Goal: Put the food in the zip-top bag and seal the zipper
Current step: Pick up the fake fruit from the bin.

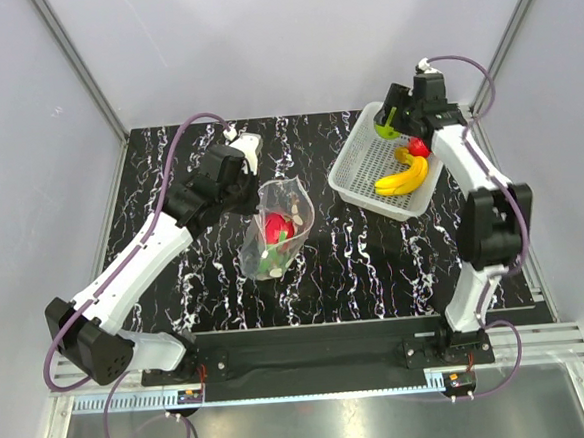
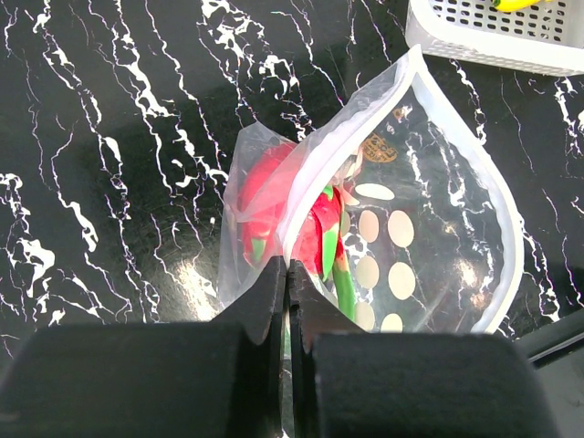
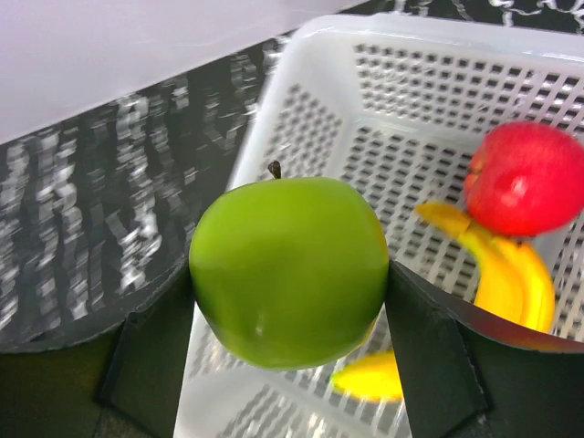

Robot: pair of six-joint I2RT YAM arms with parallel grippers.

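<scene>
The clear zip-top bag [image 1: 277,225] with white dots stands open mid-table, its mouth [image 2: 438,119] gaping. A red green-topped fruit [image 2: 301,214] lies inside it. My left gripper [image 2: 289,274] is shut on the bag's mouth edge and holds it up. My right gripper [image 3: 287,274] is shut on the green round fruit [image 3: 290,269] and holds it above the white basket's [image 1: 360,154] far left corner. In the top view that fruit [image 1: 390,129] shows under the right wrist. The yellow banana bunch [image 1: 401,178] and the red round fruit [image 1: 418,147] lie in the basket.
The white perforated basket [image 3: 429,64] sits at the back right, close to the bag's right side [image 2: 511,36]. The black marbled table is bounded by grey walls at the back and sides.
</scene>
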